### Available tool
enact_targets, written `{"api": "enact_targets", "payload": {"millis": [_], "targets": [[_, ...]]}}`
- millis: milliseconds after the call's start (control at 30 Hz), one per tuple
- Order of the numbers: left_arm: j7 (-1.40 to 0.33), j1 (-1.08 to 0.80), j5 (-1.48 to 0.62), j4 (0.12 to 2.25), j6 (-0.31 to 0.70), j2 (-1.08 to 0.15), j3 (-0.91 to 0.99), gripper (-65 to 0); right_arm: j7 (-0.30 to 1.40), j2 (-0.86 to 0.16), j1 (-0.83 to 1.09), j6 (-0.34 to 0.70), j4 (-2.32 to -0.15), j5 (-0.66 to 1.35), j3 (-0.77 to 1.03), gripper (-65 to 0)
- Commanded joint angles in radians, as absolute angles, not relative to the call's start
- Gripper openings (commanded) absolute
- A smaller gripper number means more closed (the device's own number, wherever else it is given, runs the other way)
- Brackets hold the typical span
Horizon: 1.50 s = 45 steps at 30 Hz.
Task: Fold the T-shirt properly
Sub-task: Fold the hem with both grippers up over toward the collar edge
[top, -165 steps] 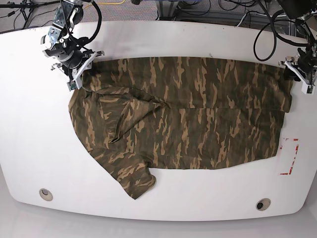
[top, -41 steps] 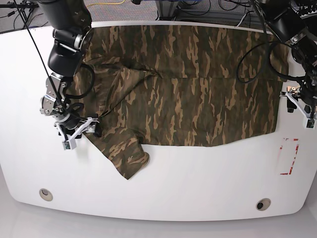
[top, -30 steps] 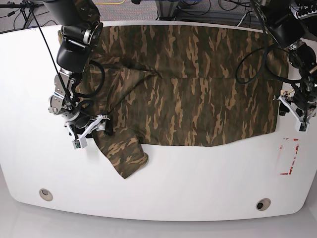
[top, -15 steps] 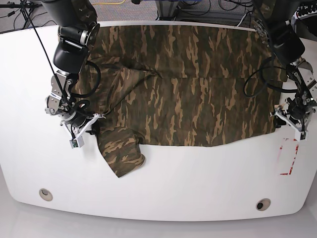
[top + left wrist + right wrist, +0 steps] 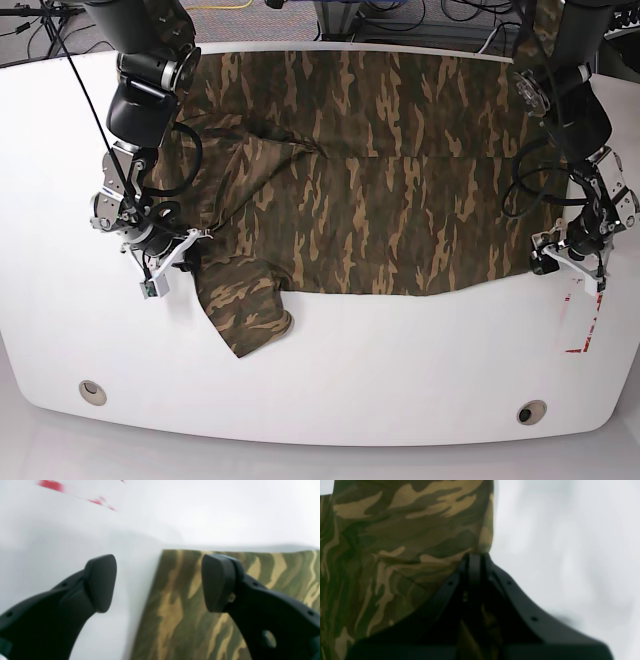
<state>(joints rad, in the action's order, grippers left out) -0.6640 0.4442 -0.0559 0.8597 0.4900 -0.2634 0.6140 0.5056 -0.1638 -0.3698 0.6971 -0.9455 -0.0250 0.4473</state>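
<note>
Right gripper [image 5: 475, 557] clamped on T-shirt [image 5: 380, 170] sleeve edge; left gripper [image 5: 158, 582] spread, straddling hem corner on table [image 5: 400, 360]. Grasp stage. Next: close on hem.

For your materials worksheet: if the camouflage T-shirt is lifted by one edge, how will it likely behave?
The T-shirt would probably drape limply, since it lies flat with soft creases. Its sleeve would likely trail behind. It seems light: the right end effector, shut on one edge, appears enough to hold it.
</note>
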Motion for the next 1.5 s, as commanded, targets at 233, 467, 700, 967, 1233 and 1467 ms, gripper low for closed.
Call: {"api": "enact_targets", "payload": {"millis": [233, 467, 700, 967, 1233, 1467], "targets": [[-0.651, 0.490, -0.067, 0.817, 0.598, -0.255, 0.602, -32.9, 0.521, -0.176, -0.386, 0.698, -0.954, -0.039, 0.447, -65.0], [-0.644, 0.490, -0.071, 0.822, 0.601, -0.255, 0.504, -59.4, 0.521, -0.177, -0.384, 0.698, -0.955, -0.039, 0.447, -65.0], [-0.645, 0.486, -0.073, 0.891, 0.604, -0.255, 0.496, -61.2, 0.522, -0.177, -0.389, 0.698, -0.992, -0.039, 0.447, -65.0], [-0.653, 0.407, -0.073, 1.093, 0.605, -0.255, 0.493, -61.4, 0.618, -0.177, -0.377, 0.698, -1.148, -0.039, 0.447, -65.0], [-0.731, 0.354, -0.074, 1.244, 0.685, -0.255, 0.496, -63.6, 0.753, -0.174, -0.344, 0.698, -1.348, -0.036, 0.447, -65.0], [-0.759, 0.303, -0.074, 1.348, 0.698, -0.255, 0.498, -65.0, 0.848, -0.170, -0.285, 0.698, -1.537, -0.030, 0.447, -65.0]]}}
